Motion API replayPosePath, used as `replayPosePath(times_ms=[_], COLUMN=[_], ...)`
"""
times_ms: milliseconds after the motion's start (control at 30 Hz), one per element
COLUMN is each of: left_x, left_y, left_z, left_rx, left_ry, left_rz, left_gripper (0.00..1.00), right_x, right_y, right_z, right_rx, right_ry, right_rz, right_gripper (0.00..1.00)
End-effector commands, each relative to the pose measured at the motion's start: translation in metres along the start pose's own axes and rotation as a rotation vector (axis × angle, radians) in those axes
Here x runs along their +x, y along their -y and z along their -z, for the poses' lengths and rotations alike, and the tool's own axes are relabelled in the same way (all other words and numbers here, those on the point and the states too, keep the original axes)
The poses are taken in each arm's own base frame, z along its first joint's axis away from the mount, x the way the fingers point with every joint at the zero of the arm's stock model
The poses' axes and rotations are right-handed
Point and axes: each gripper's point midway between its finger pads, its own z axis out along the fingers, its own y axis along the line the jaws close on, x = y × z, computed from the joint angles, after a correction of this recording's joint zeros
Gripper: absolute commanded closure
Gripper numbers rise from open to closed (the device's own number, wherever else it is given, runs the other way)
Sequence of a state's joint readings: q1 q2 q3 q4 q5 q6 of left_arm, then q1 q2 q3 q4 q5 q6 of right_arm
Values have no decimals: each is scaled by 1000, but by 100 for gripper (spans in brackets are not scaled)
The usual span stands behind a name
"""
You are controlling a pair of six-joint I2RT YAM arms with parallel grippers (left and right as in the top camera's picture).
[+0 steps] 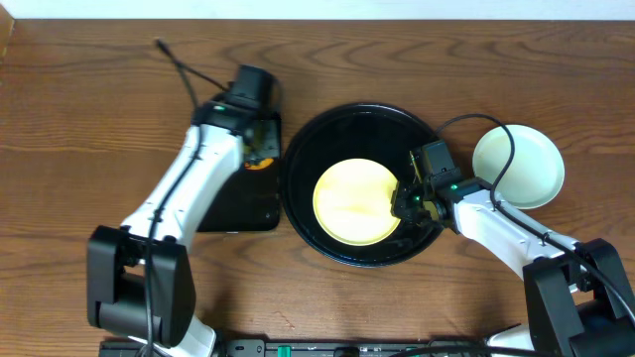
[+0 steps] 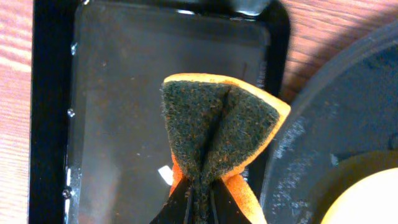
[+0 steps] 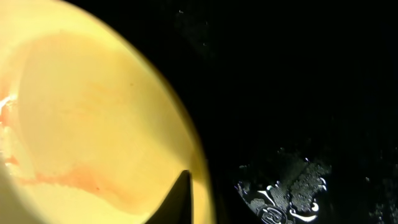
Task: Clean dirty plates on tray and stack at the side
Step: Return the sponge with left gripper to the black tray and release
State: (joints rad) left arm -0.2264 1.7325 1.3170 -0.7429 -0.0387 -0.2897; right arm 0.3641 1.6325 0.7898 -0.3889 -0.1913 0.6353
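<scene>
the left gripper (image 2: 202,198) jaws are clamped on a folded orange sponge (image 2: 217,127), above the rectangular tray (image 2: 112,93). the right gripper (image 1: 407,201) meets the right rim of the yellow plate (image 1: 352,198); its jaw gap is narrow. the plate lies in the round black tray (image 1: 316,139); a mint plate (image 1: 521,164) rests beside it.

From overhead the left arm (image 1: 198,178) covers most of the small tray (image 1: 248,210), leaving an orange sliver of sponge (image 1: 260,165). The right tool (image 1: 402,203) hides the yellow plate (image 1: 352,203) at its right rim; whether it grips there is unclear. The right wrist view cuts that plate off left and below and shows one finger (image 3: 181,199) only. In its own view the left tool (image 2: 198,198) runs off the bottom edge.
</scene>
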Motion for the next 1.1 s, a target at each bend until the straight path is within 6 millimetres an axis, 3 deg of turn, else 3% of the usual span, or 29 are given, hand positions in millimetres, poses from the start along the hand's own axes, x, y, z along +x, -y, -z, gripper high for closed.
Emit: replayPosePath(times_ms=[0,300,400,533,633,733,900,967,1067], left_x=[17,37,43,55,54,50,47,51,48], left_y=[-9,-27,-41,-74,-86,-78,-12,-9,-24], left_z=[-20,-61,-75,-97,-98,-96,-75,-73,-75], left_rx=[125,343,325,169,91,127,515,506,374], left_ry=[-110,-237,-274,-318,-311,-302,-301,-302,-280], left_rz=[60,133,176,260,324,354,119,56,56], left_gripper=[93,93,92,93,93,93,92,93,92], right_x=[5,5,6,6,6,6,6,6,7], right_y=[4,4,4,4,4,4,4,4,5], right_z=[-3,-3,-3,-3,-3,-3,-3,-3,-3], right_rx=[6,7,8,8,9,9,9,8,11], right_ry=[-22,-23,-25,-25,-25,-26,-25,-25,-28], right_rz=[-2,-2,-3,-3,-3,-3,-3,-3,-4], right_gripper=[94,95,95,95,95,95,95,95,96])
